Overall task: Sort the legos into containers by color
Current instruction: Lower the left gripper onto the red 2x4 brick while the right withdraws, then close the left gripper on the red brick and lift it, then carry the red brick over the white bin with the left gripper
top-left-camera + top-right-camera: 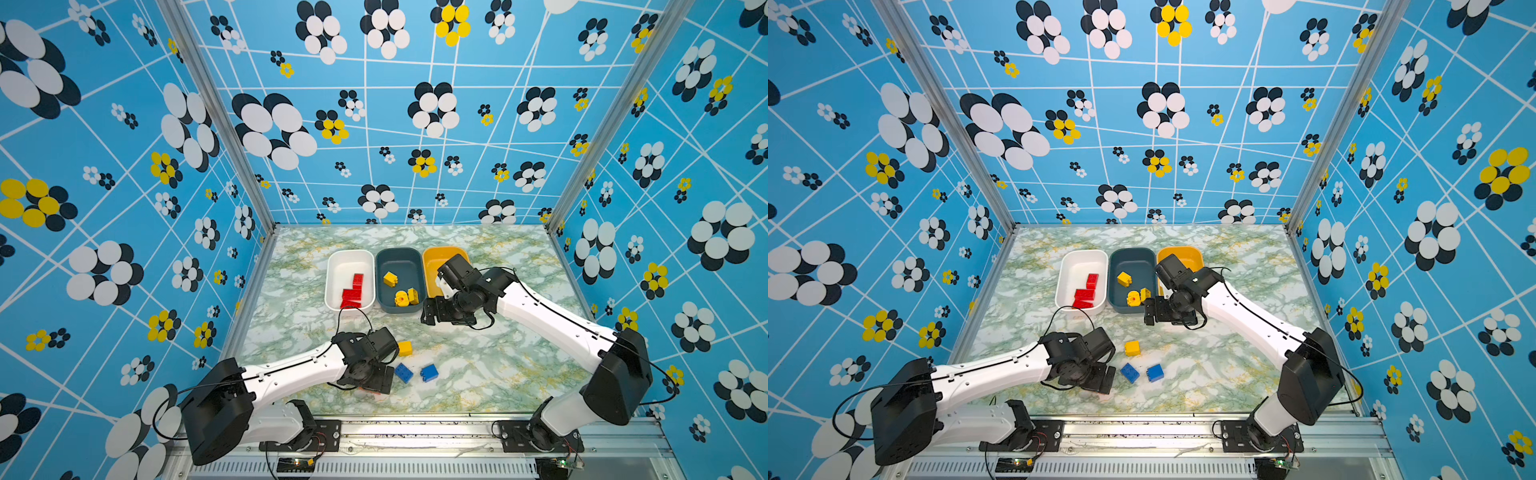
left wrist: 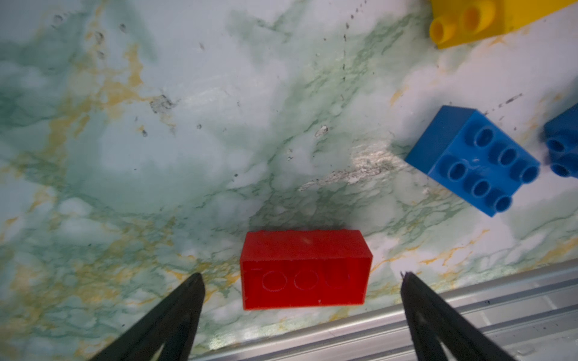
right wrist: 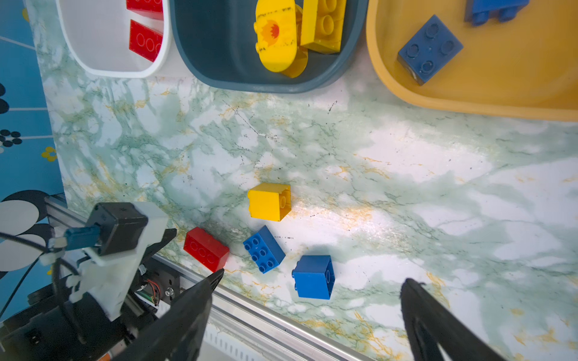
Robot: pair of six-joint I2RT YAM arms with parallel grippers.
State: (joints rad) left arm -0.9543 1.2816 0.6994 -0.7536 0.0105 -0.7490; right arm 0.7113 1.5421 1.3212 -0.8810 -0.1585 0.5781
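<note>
**Table** (image 1: 478,374), marble-patterned: three tubs are being kept in a row at its far side.

**White tub** (image 1: 347,264): red bricks (image 1: 353,291) are being held inside.

**Dark teal tub** (image 1: 399,259): yellow bricks (image 1: 390,279) are being held inside. Among them is a rounded yellow piece (image 3: 275,34) printed with an orange-red flame-like mark. Any lettering on the studs is too small to be read.

**Yellow-orange tub** (image 1: 434,255): blue bricks (image 3: 430,48) are being held inside.

**Loose on the table, toward the front edge:**
- a yellow brick (image 1: 405,348)
- a six-stud blue brick (image 1: 403,372)
- a second blue brick (image 1: 429,372) just beside it
- a red brick (image 2: 305,270)

**Left tool** (image 2: 301,276): the fingers are being held wide apart, with the red brick lying between them, untouched on either side.

**Right tool** (image 3: 314,276): the fingers are being held wide apart and empty, over the table just in front of the dark teal and yellow-orange tubs.
</note>
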